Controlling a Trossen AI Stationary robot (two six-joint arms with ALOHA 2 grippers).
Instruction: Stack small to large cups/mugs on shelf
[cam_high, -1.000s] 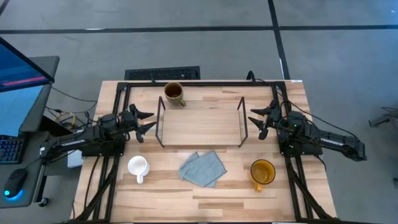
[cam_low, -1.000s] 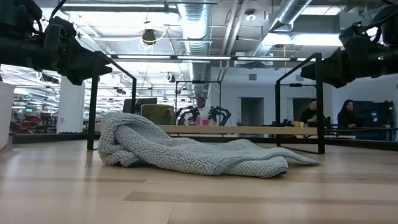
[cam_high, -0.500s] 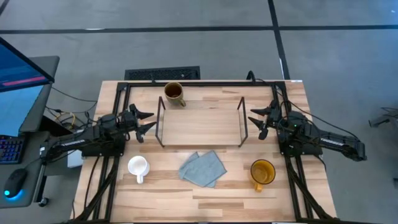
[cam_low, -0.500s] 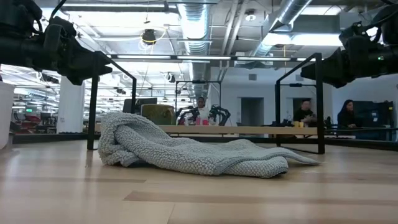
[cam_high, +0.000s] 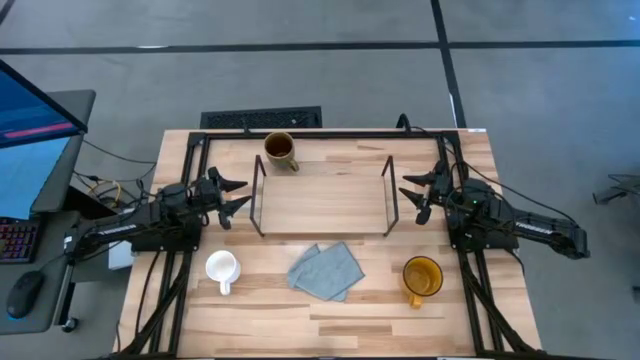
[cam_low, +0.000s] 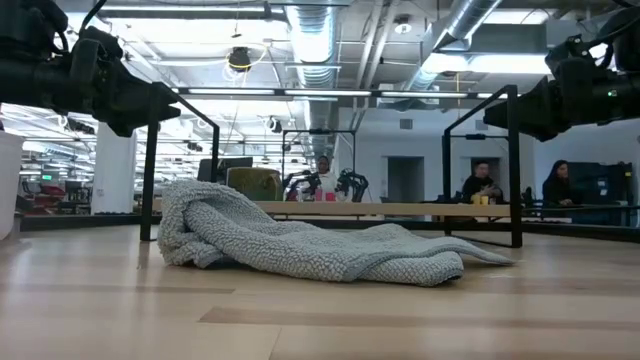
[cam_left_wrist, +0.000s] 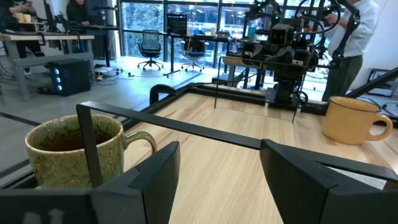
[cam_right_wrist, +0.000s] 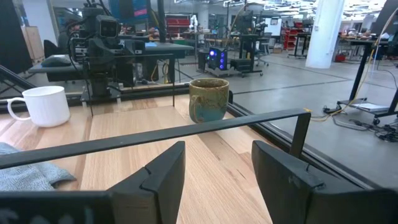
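Note:
The light-wood shelf (cam_high: 322, 206) with black wire frame ends stands on the table's far middle, bare. The olive-brown mug (cam_high: 281, 150) stands behind it at the far edge, also in the left wrist view (cam_left_wrist: 74, 152) and right wrist view (cam_right_wrist: 208, 99). The small white mug (cam_high: 221, 268) stands near left. The yellow-amber mug (cam_high: 422, 277) stands near right. My left gripper (cam_high: 233, 194) is open beside the shelf's left end. My right gripper (cam_high: 414, 195) is open beside its right end. Both are empty.
A crumpled grey-blue cloth (cam_high: 326, 270) lies on the table in front of the shelf, between the white and yellow mugs. A black frame rail (cam_high: 330, 133) runs along the table's far edge. People sit in the room beyond (cam_low: 480, 186).

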